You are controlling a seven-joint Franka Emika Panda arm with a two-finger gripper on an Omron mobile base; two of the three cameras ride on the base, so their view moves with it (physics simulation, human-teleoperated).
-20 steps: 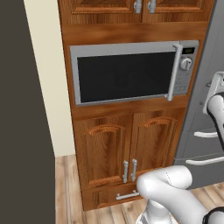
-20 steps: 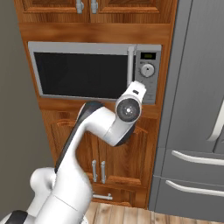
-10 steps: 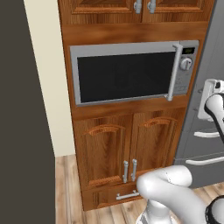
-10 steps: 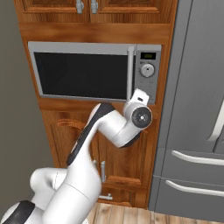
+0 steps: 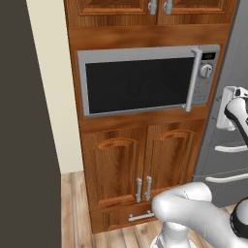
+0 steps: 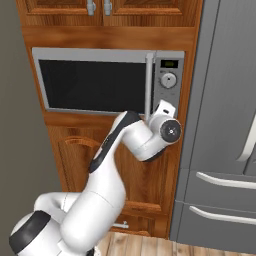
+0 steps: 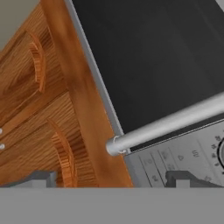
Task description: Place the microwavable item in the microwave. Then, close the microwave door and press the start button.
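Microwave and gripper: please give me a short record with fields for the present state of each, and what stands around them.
microwave: built into wooden cabinetry, above two cabinet doors
microwave door: shut, black window, nothing visible inside
door handle: vertical silver bar beside the control strip
controls: small display and round knob right of the handle
gripper: open, holding nothing, near the lower end of the handle, not gripping it
refrigerator: grey, right of the microwave

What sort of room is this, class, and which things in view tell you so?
Most likely a home kitchen: a built-in microwave set into wooden cabinets, with a grey refrigerator right beside them.
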